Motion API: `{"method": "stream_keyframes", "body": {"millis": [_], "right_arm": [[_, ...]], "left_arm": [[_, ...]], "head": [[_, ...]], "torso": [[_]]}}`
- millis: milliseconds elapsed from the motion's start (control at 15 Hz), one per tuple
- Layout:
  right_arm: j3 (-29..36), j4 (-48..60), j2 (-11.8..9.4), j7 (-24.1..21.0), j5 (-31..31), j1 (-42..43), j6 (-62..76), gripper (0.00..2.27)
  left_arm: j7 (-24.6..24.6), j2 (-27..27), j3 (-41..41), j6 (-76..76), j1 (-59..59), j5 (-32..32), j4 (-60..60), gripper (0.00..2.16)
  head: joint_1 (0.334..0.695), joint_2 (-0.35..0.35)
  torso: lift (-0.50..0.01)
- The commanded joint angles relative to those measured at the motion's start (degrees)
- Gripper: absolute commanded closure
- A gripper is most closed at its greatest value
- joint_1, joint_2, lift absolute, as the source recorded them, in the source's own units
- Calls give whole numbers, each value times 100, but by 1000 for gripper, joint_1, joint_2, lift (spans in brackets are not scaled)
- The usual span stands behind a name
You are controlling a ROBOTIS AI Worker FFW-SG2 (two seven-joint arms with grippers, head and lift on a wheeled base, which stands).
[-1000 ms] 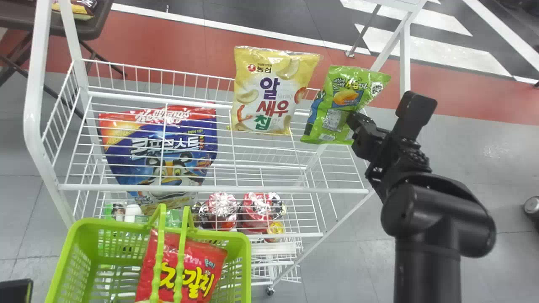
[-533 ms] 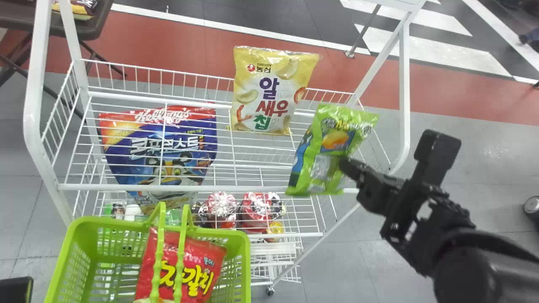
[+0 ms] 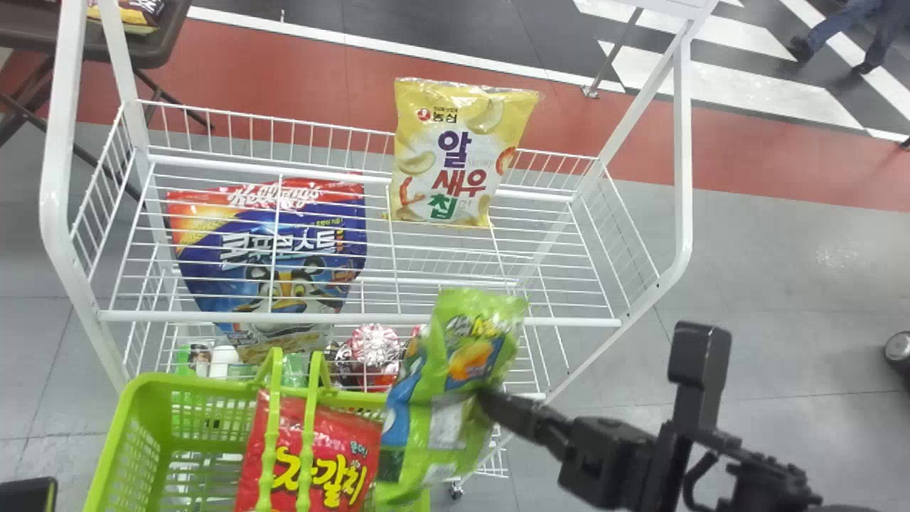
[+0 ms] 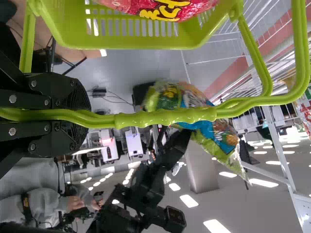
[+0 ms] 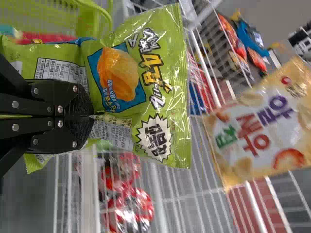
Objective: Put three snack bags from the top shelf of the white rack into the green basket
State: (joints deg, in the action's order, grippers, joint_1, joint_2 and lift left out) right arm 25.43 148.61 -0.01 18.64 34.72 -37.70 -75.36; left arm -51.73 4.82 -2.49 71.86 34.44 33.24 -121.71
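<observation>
The right gripper point(image 3: 489, 400) is pinched on the green bag point(image 3: 473, 355), held by the right edge of the basket point(image 3: 192, 380); whether it hangs over the inside I cannot tell. The left gripper point(image 4: 88, 116) grips the basket's handle point(image 4: 165, 116). The red bag point(image 3: 345, 455) is inside the basket, and the yellow bag point(image 3: 462, 156) is at the back edge of the rack's point(image 3: 370, 318) top shelf.
</observation>
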Motion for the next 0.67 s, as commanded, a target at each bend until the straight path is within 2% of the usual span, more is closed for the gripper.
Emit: {"method": "stream_keyframes", "body": {"millis": [0,267,467,600], "right_arm": [[-213,-263,6,61,158,-186,-1,2138],[-811,-966,6,166,114,-221,87,2138],[-1523,-1124,-78,210,-519,-405,597,2142],[-1708,-1168,-113,69,-879,-458,825,2142]], "left_arm": [[5,-17,3,0,10,-11,-2,2145],[14,-8,3,0,36,-11,-28,2145],[-3,1,3,0,63,-2,-72,2145],[-12,1,3,0,80,7,-90,2145]], "head": [[695,-350],[695,-350],[695,-350],[695,-350]], "torso": [[0],[0],[0],[0]]}}
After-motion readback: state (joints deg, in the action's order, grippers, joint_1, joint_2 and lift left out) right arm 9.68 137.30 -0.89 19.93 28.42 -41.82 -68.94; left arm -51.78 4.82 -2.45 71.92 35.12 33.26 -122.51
